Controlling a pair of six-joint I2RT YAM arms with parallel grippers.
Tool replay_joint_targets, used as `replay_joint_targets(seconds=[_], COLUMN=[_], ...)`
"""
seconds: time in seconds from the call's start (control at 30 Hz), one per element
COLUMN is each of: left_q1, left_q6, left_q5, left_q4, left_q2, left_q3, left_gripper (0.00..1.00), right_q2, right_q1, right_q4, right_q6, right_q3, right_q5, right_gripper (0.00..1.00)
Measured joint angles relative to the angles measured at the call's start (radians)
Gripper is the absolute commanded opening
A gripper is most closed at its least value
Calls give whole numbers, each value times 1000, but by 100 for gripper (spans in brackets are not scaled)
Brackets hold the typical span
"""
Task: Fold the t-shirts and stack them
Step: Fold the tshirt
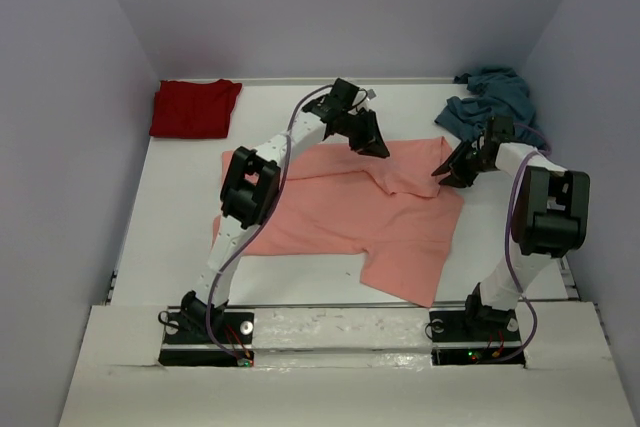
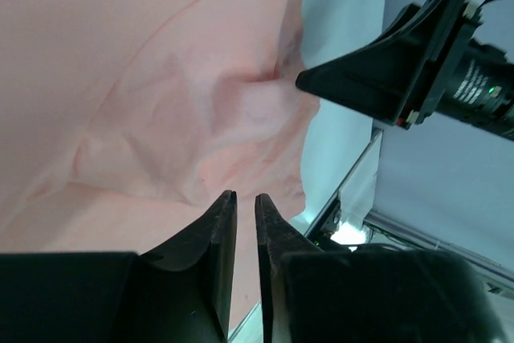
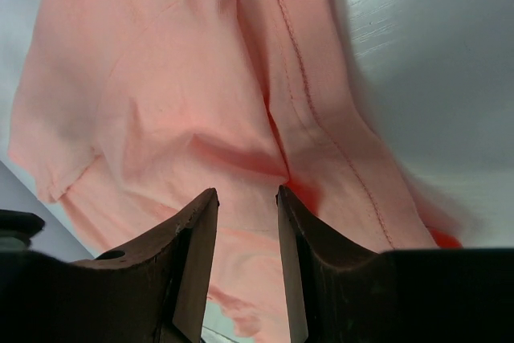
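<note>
The salmon-pink shirt (image 1: 350, 217) lies spread in the middle of the desk (image 1: 170, 217). The left hand (image 1: 383, 150), almost closed on nothing, hovers at its 12 o'clock edge. The right hand (image 1: 443, 171) is open at its 2 o'clock corner. The dark red shirt (image 1: 193, 107) sits at 10 o'clock, the teal-blue shirt (image 1: 490, 97) at 1 o'clock.

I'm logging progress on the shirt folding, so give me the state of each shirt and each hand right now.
salmon-pink t-shirt: spread out, rumpled, partly folded.
dark red t-shirt: folded, far left corner.
teal-blue t-shirt: crumpled heap, far right corner.
left hand: shut to a slit, gripping nothing.
right hand: open, over the salmon-pink t-shirt.
</note>
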Motion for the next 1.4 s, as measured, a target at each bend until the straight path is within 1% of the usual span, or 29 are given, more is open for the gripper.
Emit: replay_joint_targets(seconds=[0.2,0.27,0.3,0.37,0.4,0.47,0.5,0.6,0.63,0.77,0.97,1.2,1.4], left_q1=[58,69,72,71,68,60,55,43,35,13,-44,-108,-141], left_q6=[-64,-72,-72,-64,-56,-40,-30,-3,7,27,48,56,77], left_q5=[24,31,32,32,29,18,12,-16,-29,-67,-110,-158,-241], left_q4=[55,64,66,71,83,81,71,54,43,40,62,106,148], left_q2=[21,28,29,25,15,-27,-50,-100,-126,-188,-237,-238,-237], left_q3=[77,95,94,72,37,-79,-135,-270,-322,-408,-427,-446,-462], left_gripper=[25,27,30,33,36,42,48,54,54,55,55,54,54], right_q2=[-32,-42,-48,-58,-66,-74,-79,-96,-101,-119,-124,-126,-129], right_q1=[0,0,0,0,0,0,0,0,0,0,0,0,0], right_q4=[2,1,2,2,2,1,3,11,11,24,31,33,43], right_q6=[-6,-8,-10,-13,-16,-18,-20,-20,-20,-20,-20,-21,-27], right_q3=[-17,-22,-25,-34,-40,-47,-51,-66,-70,-87,-91,-96,-96], right_q5=[0,-1,0,0,0,-2,-3,-6,-8,-17,-24,-27,-35], right_gripper=[42,42,42,42,42,42,42,42,42,42,42,42,43])
